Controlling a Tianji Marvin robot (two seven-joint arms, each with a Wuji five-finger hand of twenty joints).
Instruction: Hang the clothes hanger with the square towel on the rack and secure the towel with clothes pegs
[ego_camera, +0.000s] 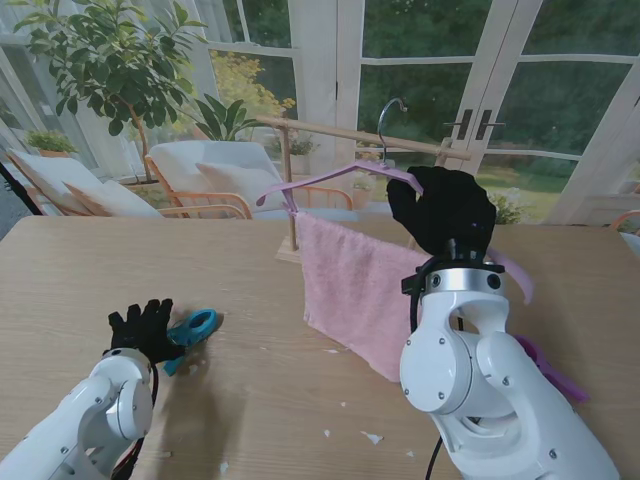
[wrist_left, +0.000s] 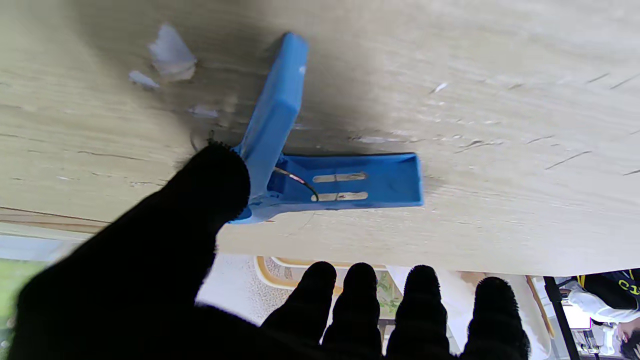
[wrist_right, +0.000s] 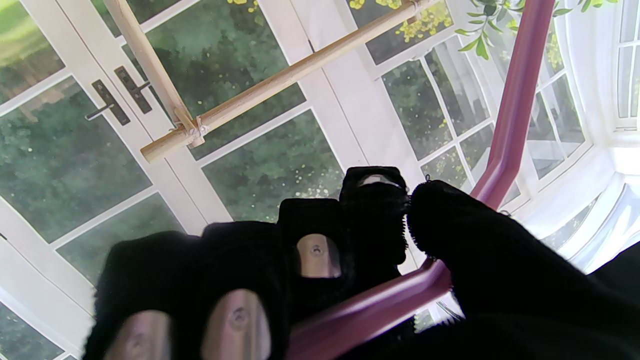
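My right hand (ego_camera: 445, 210) is shut on the purple hanger (ego_camera: 330, 178), held up over the far side of the table; its fingers (wrist_right: 310, 250) wrap the hanger's bar (wrist_right: 370, 310). The pink square towel (ego_camera: 355, 290) drapes from the hanger down toward the table. The metal hook (ego_camera: 390, 112) stands just above the wooden rack's rail (ego_camera: 320, 128); I cannot tell whether it is over the rail. A blue clothes peg (ego_camera: 197, 327) lies on the table at the near left. My left hand (ego_camera: 143, 328) is open beside it, thumb tip (wrist_left: 215, 175) touching the peg (wrist_left: 345, 180), other fingers spread and off it.
The rack's post (ego_camera: 291, 195) stands on the table behind the towel. A magenta object (ego_camera: 548, 368) lies to the right of my right arm. White scraps (ego_camera: 372, 437) dot the near table (ego_camera: 90, 270). Chairs, a plant and glass doors lie beyond the far edge.
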